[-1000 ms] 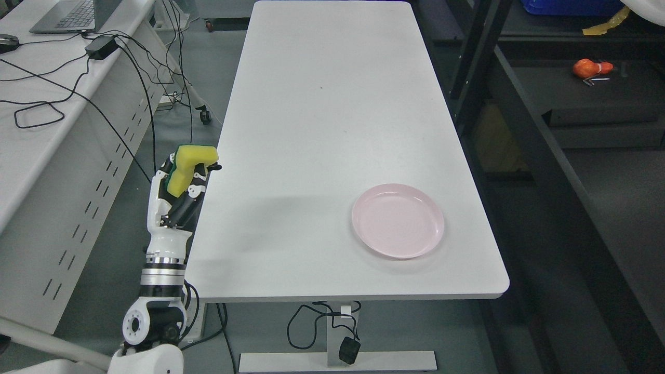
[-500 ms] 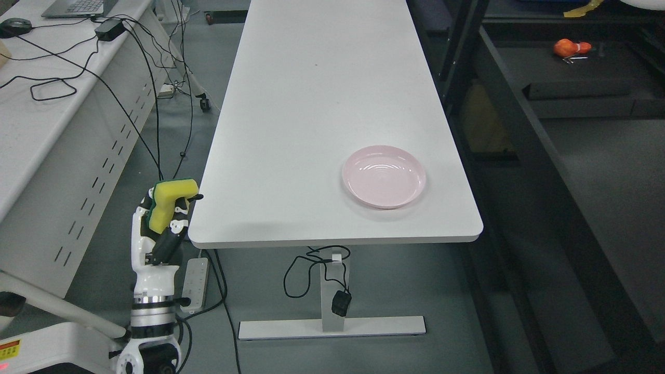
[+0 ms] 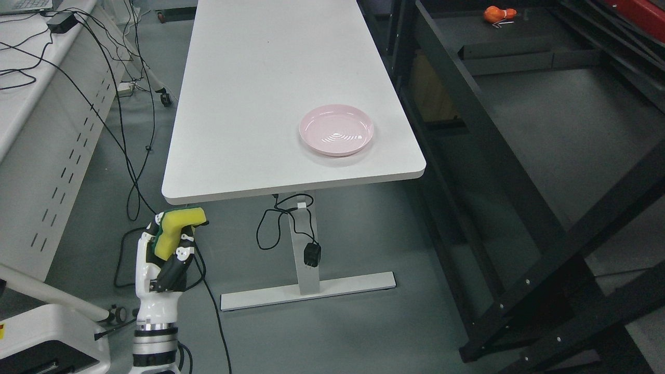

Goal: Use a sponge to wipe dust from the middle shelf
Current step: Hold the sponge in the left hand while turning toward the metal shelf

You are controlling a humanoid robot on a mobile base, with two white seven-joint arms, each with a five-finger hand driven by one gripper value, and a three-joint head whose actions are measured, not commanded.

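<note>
Left robot hand [image 3: 162,259] stands upright below the table [image 3: 249,104] edge, fingers apparently wrapped around the sponge [image 3: 174,231].

The fingers [image 3: 176,252] of the left hand [image 3: 161,265] cover the lower part of the sponge [image 3: 174,228], and its green backing shows only as a thin edge behind them. Below them the forearm runs off the bottom edge. Far up and right of the fingers, a small orange object [image 3: 497,13] on the dark shelf [image 3: 530,104] is too small to identify, and the surface [image 3: 270,93] is cut off by the top edge.
</note>
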